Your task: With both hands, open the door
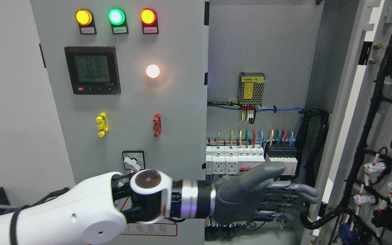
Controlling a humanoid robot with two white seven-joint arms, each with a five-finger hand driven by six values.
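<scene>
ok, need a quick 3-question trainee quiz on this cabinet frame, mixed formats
1. True or false: the right door is swung open, showing the breakers inside.
2. Multiple choice: the three top lamps on the closed left panel, left to right, are A) red, green, blue B) yellow, green, red C) green, red, yellow.
3. Fill in: the left hand has its fingers ____ and holds nothing.

Key: 1 true; 2 B; 3 extended.
</scene>
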